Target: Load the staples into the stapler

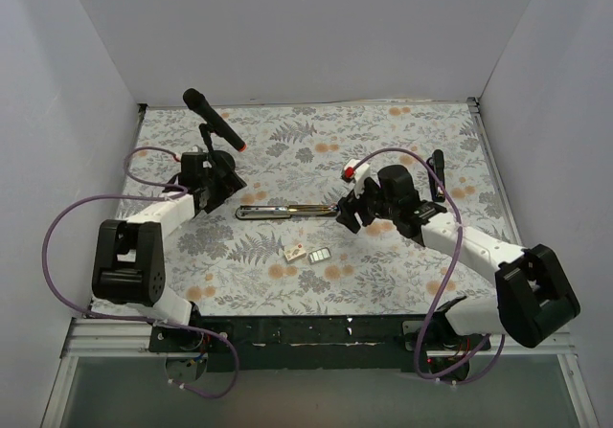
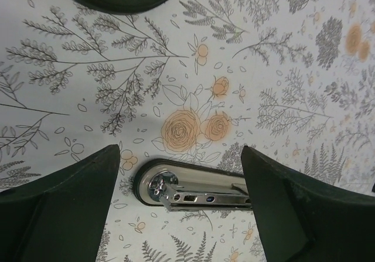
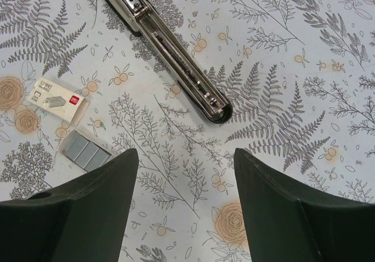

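Note:
The stapler (image 1: pixel 285 211) lies flat and opened out at the table's middle, silver rail up. Its rounded end shows in the left wrist view (image 2: pixel 193 190) and its other end in the right wrist view (image 3: pixel 176 63). The whitish staple box (image 1: pixel 295 252) and the grey staple block (image 1: pixel 319 255) lie just in front of it; the right wrist view shows the box (image 3: pixel 58 101) and the block (image 3: pixel 85 150). My left gripper (image 1: pixel 222 185) is open, over the stapler's left end. My right gripper (image 1: pixel 345 210) is open and empty by the stapler's right end.
A black microphone (image 1: pixel 213 119) on a stand stands at the back left, behind my left gripper. White walls enclose the flowered table cloth (image 1: pixel 383 150) on three sides. A purple cable (image 1: pixel 402 155) arches over the right arm.

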Available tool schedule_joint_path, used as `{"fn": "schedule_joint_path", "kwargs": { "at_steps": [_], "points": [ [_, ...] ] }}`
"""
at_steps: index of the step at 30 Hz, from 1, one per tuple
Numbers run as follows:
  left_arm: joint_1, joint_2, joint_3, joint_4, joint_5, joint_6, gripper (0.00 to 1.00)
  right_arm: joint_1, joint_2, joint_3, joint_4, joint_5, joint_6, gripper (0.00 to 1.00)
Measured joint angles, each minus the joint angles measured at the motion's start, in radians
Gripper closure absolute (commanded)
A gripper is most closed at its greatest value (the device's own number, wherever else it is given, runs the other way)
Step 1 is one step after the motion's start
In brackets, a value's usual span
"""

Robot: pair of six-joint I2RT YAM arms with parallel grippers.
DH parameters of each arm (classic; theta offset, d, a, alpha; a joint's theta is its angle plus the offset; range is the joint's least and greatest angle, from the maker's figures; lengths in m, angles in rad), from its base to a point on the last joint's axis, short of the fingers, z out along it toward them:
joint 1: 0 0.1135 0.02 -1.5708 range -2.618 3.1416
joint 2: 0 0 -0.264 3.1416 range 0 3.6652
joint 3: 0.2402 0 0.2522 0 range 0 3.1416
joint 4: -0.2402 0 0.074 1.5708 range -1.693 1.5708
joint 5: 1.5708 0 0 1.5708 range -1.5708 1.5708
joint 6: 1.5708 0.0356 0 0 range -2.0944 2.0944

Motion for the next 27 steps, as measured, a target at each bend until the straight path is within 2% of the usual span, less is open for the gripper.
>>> {"fn": "schedule_joint_path", "kwargs": {
  "at_steps": [9,14,21,27],
  "points": [
    [-0.063,0.085,0.045,-0.095,0.016,0.049,0.3,0.001,-0.06,-0.039,0.001,0.02,0.0,0.25],
    [-0.087,0.085,0.045,-0.116,0.013,0.064,0.46,0.001,-0.072,-0.059,0.019,0.022,0.0,0.25],
    [-0.122,0.085,0.045,-0.129,0.014,0.077,0.55,0.001,-0.076,-0.069,0.021,0.026,0.0,0.25],
    [-0.174,0.085,0.042,-0.142,0.016,0.077,0.55,0.001,-0.087,-0.084,0.025,0.029,0.0,0.25]
  ]
}}
